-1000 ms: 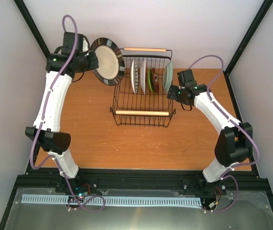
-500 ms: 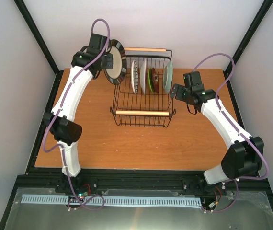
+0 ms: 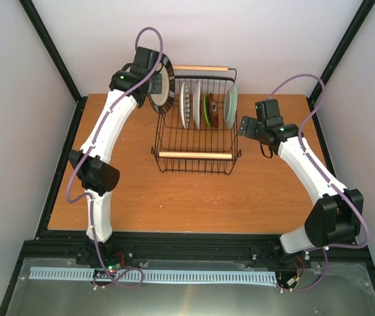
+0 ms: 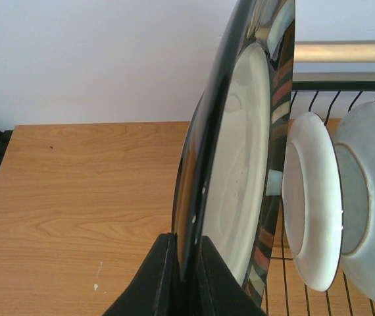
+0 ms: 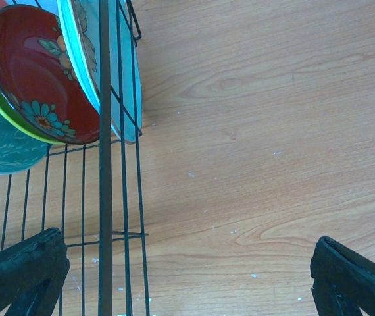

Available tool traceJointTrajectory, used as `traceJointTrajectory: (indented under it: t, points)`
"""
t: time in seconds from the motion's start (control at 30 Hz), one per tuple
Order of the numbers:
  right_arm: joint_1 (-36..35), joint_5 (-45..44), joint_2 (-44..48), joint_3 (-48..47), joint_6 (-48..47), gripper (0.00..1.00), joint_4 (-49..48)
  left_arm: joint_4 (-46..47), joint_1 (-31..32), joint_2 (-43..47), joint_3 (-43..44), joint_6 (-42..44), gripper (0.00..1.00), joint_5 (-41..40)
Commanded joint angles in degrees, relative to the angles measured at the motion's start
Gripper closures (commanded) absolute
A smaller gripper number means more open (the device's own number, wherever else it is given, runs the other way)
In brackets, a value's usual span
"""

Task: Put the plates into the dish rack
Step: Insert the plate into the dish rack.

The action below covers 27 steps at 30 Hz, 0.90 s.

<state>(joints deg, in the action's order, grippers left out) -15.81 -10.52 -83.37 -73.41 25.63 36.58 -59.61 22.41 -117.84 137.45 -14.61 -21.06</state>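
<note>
My left gripper (image 3: 153, 80) is shut on the rim of the black-rimmed cream plate (image 3: 162, 83) and holds it upright on edge, above the far left corner of the dish rack (image 3: 194, 157). In the left wrist view the fingers (image 4: 161, 276) pinch the plate (image 4: 247, 164) beside two white plates (image 4: 309, 204) standing in the rack. The rack also holds a lime green plate (image 3: 206, 109), a dark red one (image 3: 214, 112) and a mint green one (image 3: 230, 105). My right gripper (image 3: 240, 125) is open and empty, just right of the rack; its wrist view (image 5: 187, 283) shows the rack wire (image 5: 105, 164) and a red flowered plate (image 5: 36, 72).
The rack has wooden rod handles at the far side (image 3: 199, 68) and the near side (image 3: 194, 155). Bare wooden table (image 3: 194, 197) lies in front of the rack and on both sides of it. Black frame posts stand at the far corners.
My left arm has carried the black-rimmed plate right, from the far left of the table to the rack's left edge, turning it edge-on. My right gripper has drawn slightly away from the rack.
</note>
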Motion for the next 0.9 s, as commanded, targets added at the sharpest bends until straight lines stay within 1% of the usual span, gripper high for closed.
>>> traceJointTrajectory:
  t: [0.0, 0.37, 0.53, 0.63, 0.87]
  points:
    - [0.82, -0.67, -0.04, 0.46, -0.92, 0.0, -1.22, 9.23, 1.5, 0.42, 4.16, -0.62, 0.99, -3.41]
    - [1.2, -0.38, 0.27, 1.23, -1.97, 0.0, -1.9, 13.27, 4.63, -4.16, 3.95, 1.69, 0.99, -8.89]
    - [1.66, -0.23, 0.07, 1.4, -2.42, 0.0, -2.22, 13.37, 4.69, -5.74, 3.14, 2.69, 0.99, -11.8]
    - [1.73, -0.12, -0.01, 1.42, -2.64, 0.0, -2.46, 13.25, 4.74, -6.35, 2.14, 2.84, 0.99, -12.46]
    - [1.73, 0.41, -0.28, 1.49, -3.47, 0.0, -2.97, 12.92, 5.8, -8.78, 2.89, 3.51, 0.99, -13.75]
